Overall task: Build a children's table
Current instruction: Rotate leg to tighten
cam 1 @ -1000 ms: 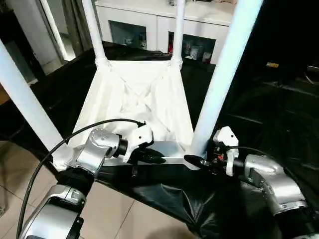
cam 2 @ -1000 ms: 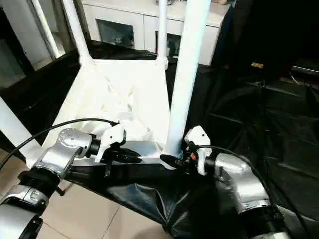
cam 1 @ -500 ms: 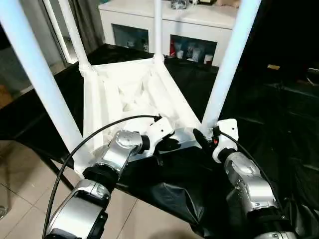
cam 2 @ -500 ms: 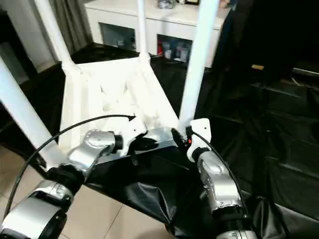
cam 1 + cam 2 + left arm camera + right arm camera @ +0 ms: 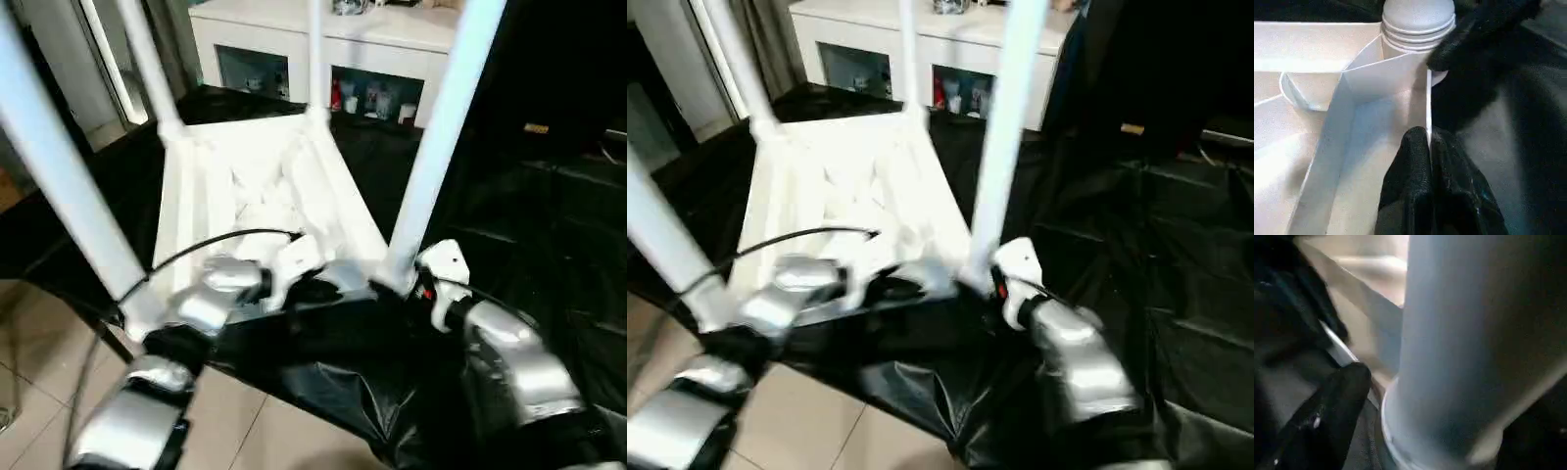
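The children's table (image 5: 255,176) lies upside down on black sheeting, its four white legs standing up. My left gripper (image 5: 1428,139) is shut on the thin near rim of the tabletop, one finger on each side of the edge; it also shows by the rim from above (image 5: 318,289). My right gripper (image 5: 397,291) is at the foot of the near right leg (image 5: 441,137), at the corner socket (image 5: 1418,19). In the right wrist view one black finger (image 5: 1337,406) stands a little off the leg's base (image 5: 1464,357); the leg hides the other finger.
A white cabinet (image 5: 323,49) with glass doors stands behind the table. Black sheeting (image 5: 529,225) covers the work surface, which ends close in front of me above tiled floor (image 5: 39,343). A black cable (image 5: 211,245) loops over my left forearm.
The view has shifted. My right gripper has spread its fingers wider at the foot of the near right leg. My left gripper stays pinched on the rim.
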{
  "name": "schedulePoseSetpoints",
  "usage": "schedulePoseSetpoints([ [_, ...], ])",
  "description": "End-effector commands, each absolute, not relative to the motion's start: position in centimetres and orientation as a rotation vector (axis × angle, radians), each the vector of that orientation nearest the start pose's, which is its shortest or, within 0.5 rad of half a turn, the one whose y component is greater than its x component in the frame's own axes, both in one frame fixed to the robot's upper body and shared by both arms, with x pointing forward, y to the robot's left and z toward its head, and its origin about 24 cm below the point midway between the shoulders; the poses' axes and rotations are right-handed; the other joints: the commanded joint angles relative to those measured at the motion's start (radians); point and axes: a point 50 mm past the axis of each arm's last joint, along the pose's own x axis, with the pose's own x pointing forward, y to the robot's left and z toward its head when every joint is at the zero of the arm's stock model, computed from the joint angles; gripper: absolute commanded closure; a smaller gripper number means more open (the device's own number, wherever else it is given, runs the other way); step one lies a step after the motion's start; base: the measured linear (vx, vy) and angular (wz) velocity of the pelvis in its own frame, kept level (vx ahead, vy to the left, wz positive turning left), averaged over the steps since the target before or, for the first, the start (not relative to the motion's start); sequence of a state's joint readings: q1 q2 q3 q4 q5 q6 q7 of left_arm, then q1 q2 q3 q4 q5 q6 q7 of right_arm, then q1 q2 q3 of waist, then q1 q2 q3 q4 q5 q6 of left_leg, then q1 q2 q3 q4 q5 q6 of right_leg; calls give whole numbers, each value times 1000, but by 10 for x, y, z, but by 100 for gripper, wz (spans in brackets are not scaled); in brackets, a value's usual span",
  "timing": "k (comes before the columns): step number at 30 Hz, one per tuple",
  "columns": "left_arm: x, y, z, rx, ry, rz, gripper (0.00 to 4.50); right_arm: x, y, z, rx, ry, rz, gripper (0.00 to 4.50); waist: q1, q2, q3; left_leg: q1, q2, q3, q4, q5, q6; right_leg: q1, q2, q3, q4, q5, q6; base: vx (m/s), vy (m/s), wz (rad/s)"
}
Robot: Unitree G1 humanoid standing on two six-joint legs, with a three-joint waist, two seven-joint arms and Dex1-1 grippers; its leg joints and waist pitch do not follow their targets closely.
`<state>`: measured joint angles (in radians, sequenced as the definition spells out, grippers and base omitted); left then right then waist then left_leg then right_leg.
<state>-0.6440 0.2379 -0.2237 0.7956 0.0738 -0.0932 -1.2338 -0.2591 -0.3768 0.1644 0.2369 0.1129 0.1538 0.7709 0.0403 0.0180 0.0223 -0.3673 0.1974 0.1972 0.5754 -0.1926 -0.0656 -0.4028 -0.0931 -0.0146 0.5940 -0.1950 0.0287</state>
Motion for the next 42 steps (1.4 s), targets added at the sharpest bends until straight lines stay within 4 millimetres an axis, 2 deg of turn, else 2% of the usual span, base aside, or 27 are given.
schedulePoseSetpoints([
  [1,305,104,30,279,387,-1518,450,276,-153,39,-209,294,969,57,1,-22,-41,4,27,-5,-58,-185,101,41,-31,20,-64,-89,-251,0,0,0],
  [2,305,106,30,275,394,-1525,450,276,-154,40,-205,290,975,57,3,-21,-43,2,27,-7,-59,-175,101,45,-31,17,-60,-79,-256,0,0,0],
  [5,301,113,30,259,408,-1560,450,278,-159,44,-189,278,980,57,3,-17,-41,6,29,-5,-60,-184,94,42,-32,17,-60,-77,-271,0,0,0],
  [10,300,118,30,249,411,-1556,450,277,-163,45,-164,286,1012,57,4,-17,-40,7,29,-4,-61,-197,84,44,-32,17,-61,-94,-270,0,0,0],
  [11,300,119,31,248,410,-1557,450,276,-163,45,-154,286,1015,81,4,-17,-40,7,29,-4,-61,-198,82,44,-32,17,-61,-97,-270,0,0,0],
  [13,300,119,31,246,411,-1559,450,276,-164,45,-147,286,1014,81,4,-16,-41,7,29,-4,-61,-199,78,44,-31,17,-61,-94,-270,0,0,0],
  [20,301,118,33,242,406,-1560,450,274,-167,42,-114,299,1004,150,4,-14,-43,7,28,-4,-59,-181,82,46,-30,16,-58,-60,-278,0,0,0],
  [24,301,119,33,243,407,-1561,450,275,-167,41,-106,298,1000,174,4,-16,-43,7,28,-4,-58,-179,83,46,-31,16,-57,-64,-279,0,0,0],
  [29,301,119,34,245,404,-1553,450,276,-167,39,-85,298,970,178,4,-16,-43,7,27,-4,-57,-172,86,46,-31,16,-56,-55,-280,0,0,0],
  [30,305,117,33,273,388,-1509,450,280,-169,33,-99,313,879,178,3,-20,-42,6,27,-5,-57,-172,84,44,-31,16,-57,-70,-277,0,0,0],
  [33,313,113,29,322,383,-1406,450,287,-169,24,-129,326,721,180,-9,-21,-37,9,23,-6,-64,-234,43,38,-32,17,-71,-195,-246,0,0,0],
  [35,318,108,27,334,389,-1329,450,289,-166,18,-113,331,623,180,-11,-20,-36,9,24,-8,-67,-252,29,37,-32,18,-75,-238,-229,0,0,0],
  [36,322,103,26,333,383,-1281,450,290,-162,15,-108,329,563,180,-13,-21,-34,11,23,-9,-70,-283,13,34,-32,19,-81,-299,-204,0,0,0],
  [37,324,95,26,330,374,-1248,450,291,-158,12,-94,331,498,180,-12,-17,-33,14,22,-9,-71,-295,7,28,-32,21,-86,-322,-189,0,0,0],
  [38,324,95,26,330,373,-1247,450,292,-158,12,-93,332,494,180,-13,-19,-33,13,22,-9,-72,-300,3,27,-31,20,-88,-334,-182,0,0,0],
  [39,327,85,26,331,365,-1214,450,293,-154,8,-76,341,402,180,-12,-18,-34,12,22,-12,-73,-301,-3,28,-32,21,-87,-337,-174,0,0,0],
  [41,329,75,26,339,358,-1185,450,294,-151,5,-69,356,333,181,-14,-19,-33,12,20,-11,-74,-306,-8,25,-29,21,-89,-339,-167,0,0,0],
  [42,329,73,26,344,354,-1176,450,295,-150,4,-68,362,315,181,-11,-18,-35,14,20,-12,-73,-308,-7,26,-30,21,-90,-333,-162,0,0,0],
])
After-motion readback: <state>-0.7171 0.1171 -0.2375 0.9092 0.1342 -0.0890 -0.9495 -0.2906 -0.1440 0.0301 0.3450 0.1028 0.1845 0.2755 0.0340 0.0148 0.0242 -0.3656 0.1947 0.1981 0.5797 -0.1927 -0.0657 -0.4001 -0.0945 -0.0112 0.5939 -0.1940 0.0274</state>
